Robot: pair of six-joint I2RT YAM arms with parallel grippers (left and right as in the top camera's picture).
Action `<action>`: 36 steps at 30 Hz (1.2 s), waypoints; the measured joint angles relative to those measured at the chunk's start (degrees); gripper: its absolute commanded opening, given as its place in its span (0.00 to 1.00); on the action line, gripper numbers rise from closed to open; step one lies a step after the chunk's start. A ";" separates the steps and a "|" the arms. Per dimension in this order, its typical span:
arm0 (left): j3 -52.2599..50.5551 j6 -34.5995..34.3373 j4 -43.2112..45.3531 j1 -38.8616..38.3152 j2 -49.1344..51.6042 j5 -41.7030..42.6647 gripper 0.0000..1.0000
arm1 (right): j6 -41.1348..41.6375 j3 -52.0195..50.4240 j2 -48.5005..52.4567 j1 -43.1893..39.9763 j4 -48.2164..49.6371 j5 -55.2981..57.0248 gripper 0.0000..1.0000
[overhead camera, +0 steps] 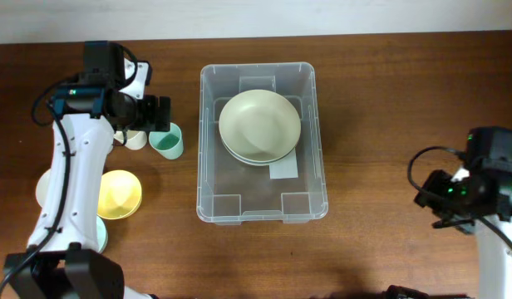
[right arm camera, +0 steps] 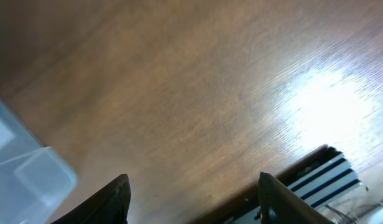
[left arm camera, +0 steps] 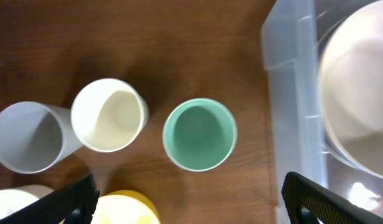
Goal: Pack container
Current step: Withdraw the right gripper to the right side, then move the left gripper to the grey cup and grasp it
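The container [overhead camera: 239,183] sits in the middle of the surface [overhead camera: 381,100], between your two arms. Two pale bowls [overhead camera: 259,124] are stacked inside it, toward the far end.

Your left fingers [left arm camera: 316,199] are spread wide open and hold nothing. They hang over the cups just left of the container, not touching it. In the left wrist view a green cup [left arm camera: 199,134] stands between them, down below. A white cup [left arm camera: 109,115] and a grey cup [left arm camera: 27,137] stand next to it. The container's wall [left arm camera: 291,93] is on the right side of that view, beside the green cup. A yellow bowl [overhead camera: 119,193] lies close by.

Your right fingers [right arm camera: 110,202] are well away from the container, out to its right. They are apart, with only bare wood between them. One corner of the container [right arm camera: 23,174] shows at the left edge of the right wrist view.
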 measured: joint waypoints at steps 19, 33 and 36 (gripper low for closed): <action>0.61 -7.04 6.10 24.26 3.87 -7.34 0.99 | -0.63 -5.03 1.88 0.00 3.82 -0.17 0.62; 0.61 -7.80 12.04 25.42 21.57 -1.75 0.52 | -0.63 -5.05 1.88 0.00 3.15 -0.17 0.62; 0.61 -8.07 12.70 25.42 22.93 -1.40 0.31 | -0.66 -5.05 1.88 0.00 3.15 -0.17 0.62</action>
